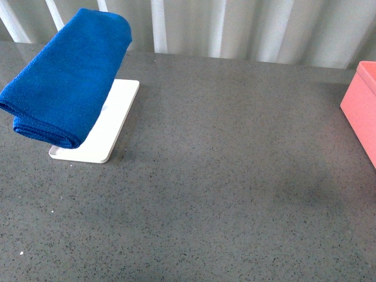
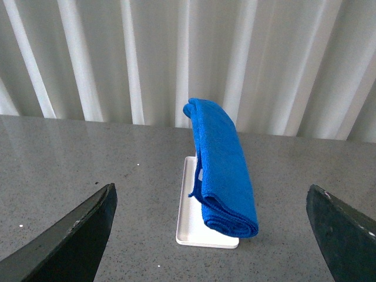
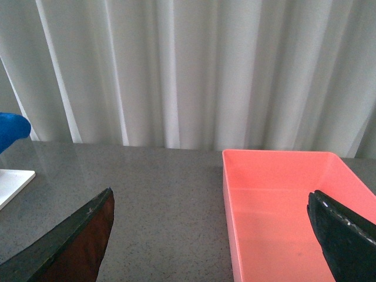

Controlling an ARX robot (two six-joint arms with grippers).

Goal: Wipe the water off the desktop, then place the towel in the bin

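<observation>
Bench [image 1: 223, 194]: dark grey speckled stone, fills nearly the whole front view. You won't find an obvious puddle. A faintly darker patch lies right of centre, and I cannot tell whether it is damp or shadow. Pleated white curtain [image 1: 235, 29] runs along the top of the frame behind it.

Towel [image 1: 67, 76]: bright blue, thick, folded lengthwise, upper left of the front view. It rests on the white tray [image 1: 111, 129] and overhangs the tray's left side. The near fold rests at the tray's front edge and the far end sits higher. My read is that it is staged off the bench so it stays dry and gives you a raised roll to close on.

Bin [image 1: 363, 106]: salmon pink, cut off by the right edge of the front view, well apart from the towel. The right wrist view shows it open-topped and empty. It is likely parked on that side as the drop point, clear of the wiping area.

Left jaws: spread wide with nothing between them, and the towel is centred in the gap well ahead. That suits a straight approach.

Right jaws: also spread wide and empty, looking over the near corner of the bin.

Neither arm shows in the front view. Judged from this, the task has not started: towel untouched, first move is the left-side pick.
</observation>
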